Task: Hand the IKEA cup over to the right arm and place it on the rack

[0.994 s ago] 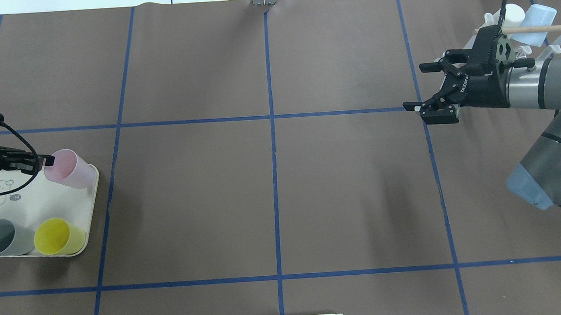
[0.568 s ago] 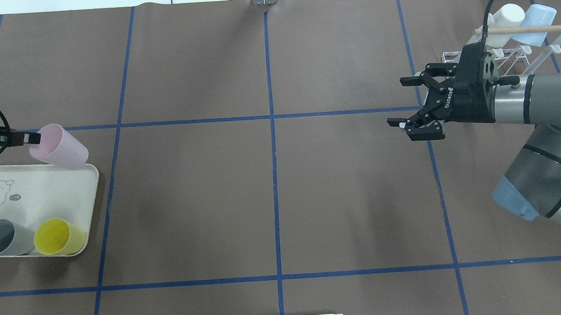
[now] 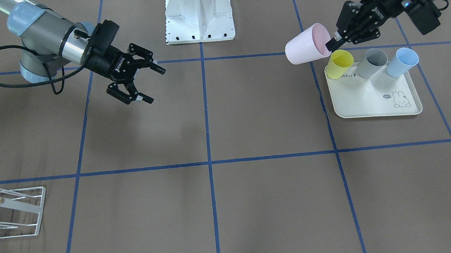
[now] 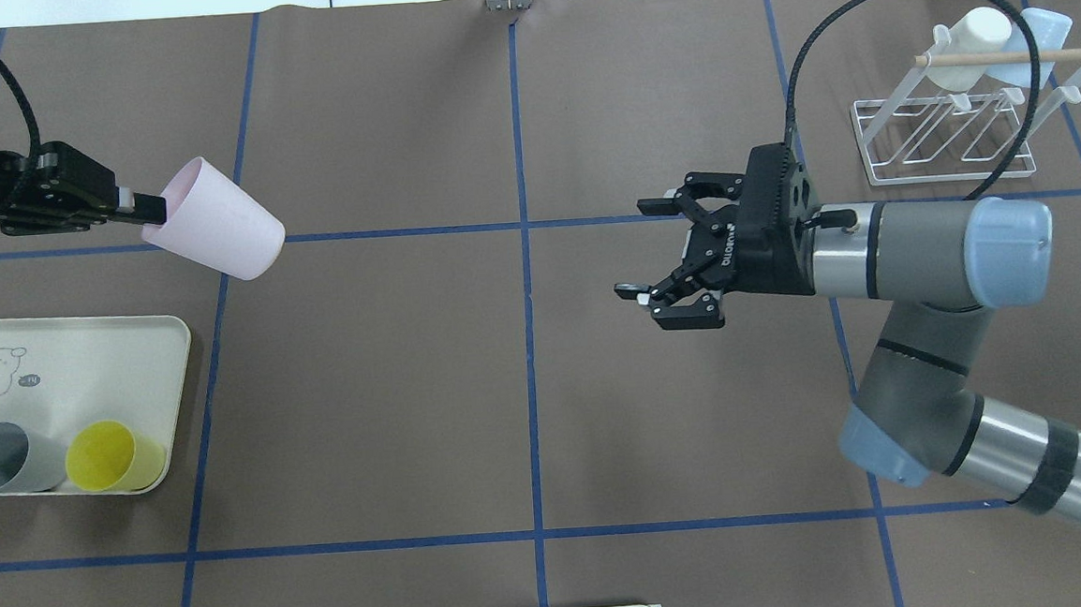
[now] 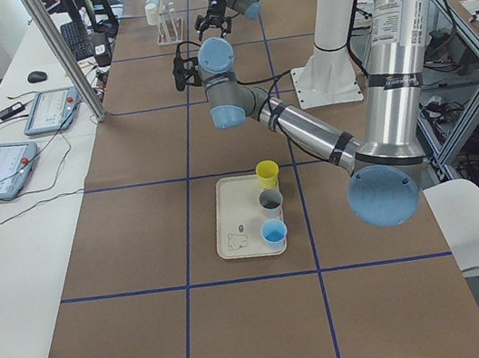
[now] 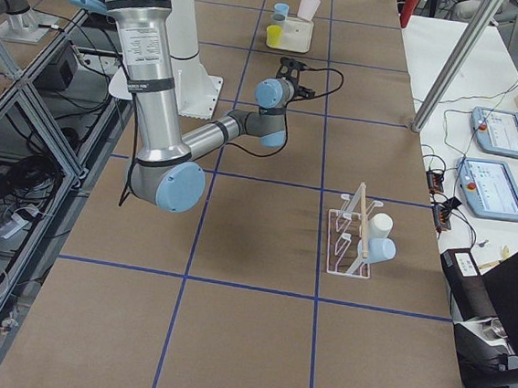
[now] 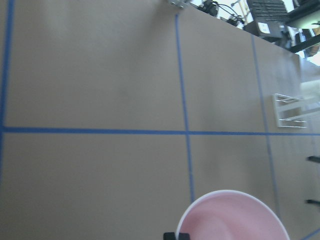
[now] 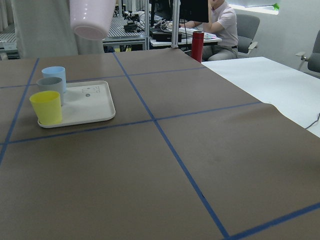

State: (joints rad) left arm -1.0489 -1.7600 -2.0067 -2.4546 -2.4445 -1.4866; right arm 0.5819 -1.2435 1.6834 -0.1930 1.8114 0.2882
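A pink IKEA cup [image 4: 216,220] hangs tilted in the air above the table, just beyond the tray's far edge. My left gripper [image 4: 152,210] is shut on its rim, one finger inside the mouth. From the front, the cup [image 3: 306,45] points toward the table's middle, with the left gripper [image 3: 332,45] behind it. The rim shows at the lower right of the left wrist view [image 7: 235,217]. My right gripper [image 4: 640,248] is open and empty, right of centre, facing the cup [image 8: 92,17]. The white wire rack [image 4: 943,138] stands at the far right.
The cream rabbit-print tray [image 4: 74,355] at the left holds a yellow cup [image 4: 113,456], a grey cup [image 4: 6,456] and a light blue one [image 3: 401,61]. A white cup [image 4: 970,43] and a light blue cup [image 4: 1045,29] hang on the rack. A person [image 8: 222,22] sits beyond the table.
The left gripper has lifted the pink cup off the tray and carried it up and toward the middle. The right arm has swung from beside the rack toward the centre, still open.
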